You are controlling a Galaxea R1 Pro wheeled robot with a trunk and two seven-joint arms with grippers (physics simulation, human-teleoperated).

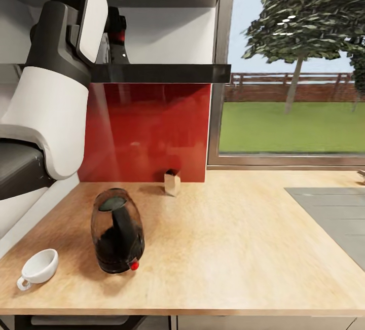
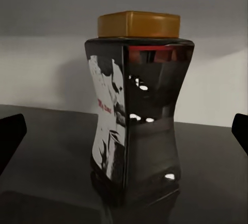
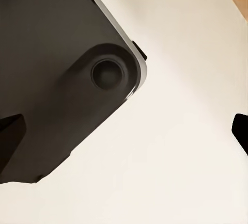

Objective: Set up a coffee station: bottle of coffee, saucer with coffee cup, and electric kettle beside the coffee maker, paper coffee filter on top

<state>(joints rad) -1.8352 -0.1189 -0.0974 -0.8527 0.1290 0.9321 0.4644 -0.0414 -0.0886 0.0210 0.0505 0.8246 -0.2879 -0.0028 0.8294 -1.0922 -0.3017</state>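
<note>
Left wrist view puts the bottle [image 2: 137, 105] upright on the dark shelf [image 2: 46, 141], dead ahead at 12 o'clock between your left gripper's [image 2: 124, 131] spread fingers, but still beyond their tips, so move forward before you close on it; right gripper's state I cannot tell.

bottle of coffee [image 2: 137, 115]: glossy black | kitchen countertop [image 1: 228, 249]: matt wood-look

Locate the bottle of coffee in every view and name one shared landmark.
Left wrist view: bottle of coffee centred, upright on the dark shelf.
Head view: possibly the dark, red-banded shape behind the left arm; unsure.
Right wrist view: faces a dark housing.
Shared landmark: the shelf, head and left wrist.
</note>
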